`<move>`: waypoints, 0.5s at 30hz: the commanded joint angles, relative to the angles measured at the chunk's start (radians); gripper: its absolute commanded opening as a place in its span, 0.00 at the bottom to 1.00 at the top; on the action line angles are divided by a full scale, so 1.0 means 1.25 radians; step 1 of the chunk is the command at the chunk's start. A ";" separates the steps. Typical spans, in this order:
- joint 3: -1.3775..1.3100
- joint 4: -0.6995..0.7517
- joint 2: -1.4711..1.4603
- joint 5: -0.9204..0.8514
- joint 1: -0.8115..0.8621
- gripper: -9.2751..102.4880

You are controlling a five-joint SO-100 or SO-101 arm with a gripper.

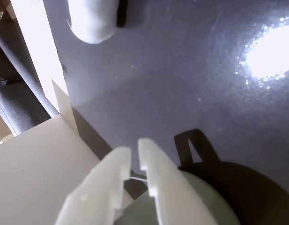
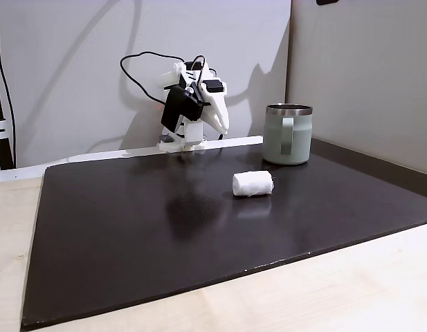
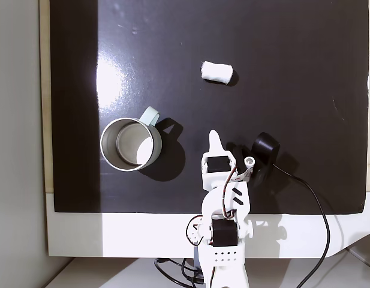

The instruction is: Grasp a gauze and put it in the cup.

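The gauze [image 2: 252, 183] is a small white fuzzy roll lying on its side on the black mat, alone near the mat's middle [image 3: 217, 72]. In the wrist view the gauze [image 1: 92, 21] sits at the top edge, far ahead of the fingers. The cup [image 2: 300, 138] is a pale green mug with a metal rim [image 3: 102, 144]; it stands upright and looks empty from above. My gripper [image 3: 214, 137] hovers between the arm's base and the gauze, beside the cup and apart from both. Its white fingers [image 1: 153, 168] are nearly together with nothing between them. The cup's green side [image 1: 205, 201] shows at the bottom.
The black mat [image 2: 165, 235] lies on a light wooden table [image 2: 351, 290]. The arm's white base plate [image 3: 113, 234] lines the mat's near edge in the top-down fixed view. A black cable [image 3: 310, 204] trails from the arm. Grey walls [image 2: 365, 62] stand behind the arm and the cup.
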 commanded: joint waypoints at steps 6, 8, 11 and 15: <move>-0.021 0.022 0.006 -0.077 0.006 0.08; -0.021 0.022 0.006 -0.070 0.013 0.08; -0.021 0.022 0.006 -0.070 0.013 0.08; -0.021 0.022 0.006 -0.070 0.013 0.08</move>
